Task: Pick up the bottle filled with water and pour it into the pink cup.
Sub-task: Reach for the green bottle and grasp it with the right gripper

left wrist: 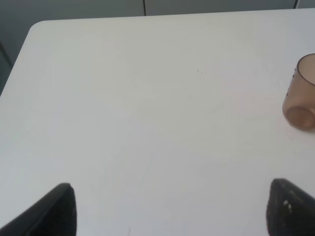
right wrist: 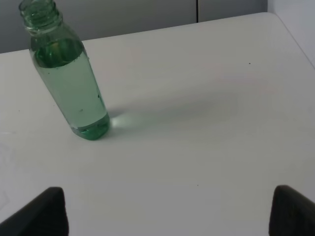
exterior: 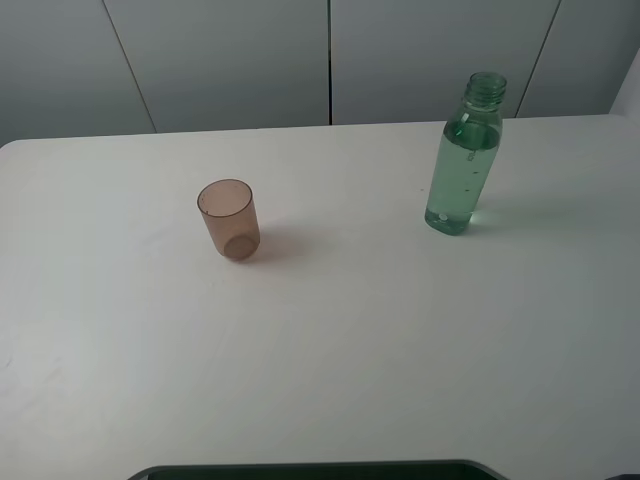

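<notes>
The bottle stands upright at the back right of the white table. It is green-tinted, has no cap and holds water up to its shoulders. It also shows in the right wrist view. The pink cup stands upright left of the middle, well apart from the bottle, and shows at the edge of the left wrist view. My left gripper is open and empty, short of the cup. My right gripper is open and empty, short of the bottle. Neither gripper shows in the exterior view.
Grey wall panels rise behind the table's far edge. A dark rounded edge lies along the bottom of the exterior view. The table's rounded back-left corner shows in the left wrist view.
</notes>
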